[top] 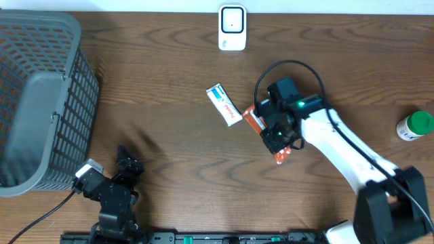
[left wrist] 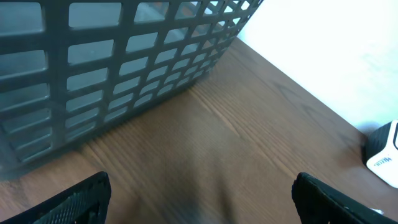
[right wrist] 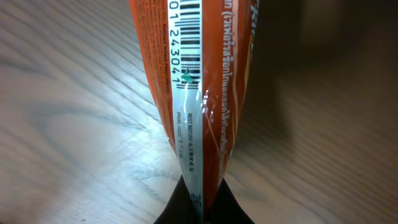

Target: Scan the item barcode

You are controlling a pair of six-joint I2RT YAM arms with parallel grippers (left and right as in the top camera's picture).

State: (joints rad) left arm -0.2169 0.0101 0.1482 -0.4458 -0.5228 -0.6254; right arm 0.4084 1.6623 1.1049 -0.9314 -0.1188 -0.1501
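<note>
Orange packet [top: 251, 120] — the task item — sits right of table centre, pinched in the right gripper [top: 278, 135]. I cannot tell whether it rests on the wood or hangs just above it.

Left to right on my overhead feed:

- Grey mesh basket [top: 41, 102] occupies the far left edge. Through its open top I see its grey bottom panel; the left wrist view shows only its lattice wall [left wrist: 124, 62] standing on the table [top: 156, 81].
- Left gripper [top: 127, 161] sits near the front edge, just right of the basket. Its fingers [left wrist: 74, 199] are spread wide, with bare wood between them.
- White scanner [top: 232, 27] stands at the rear edge, near centre; it also shows at the right border of the left wrist view [left wrist: 382, 155].
- White-and-blue box [top: 224, 104] lies flat, angled, just left of the packet.
- Right gripper: the jaws are pressed together on the packet's middle. In the right wrist view the barcode [right wrist: 185, 37] runs lengthwise along the packet, facing the camera — its upper part is cut off by the frame.
- Green-capped bottle [top: 415, 125] stands at the far right edge, well apart from the rest.
</note>
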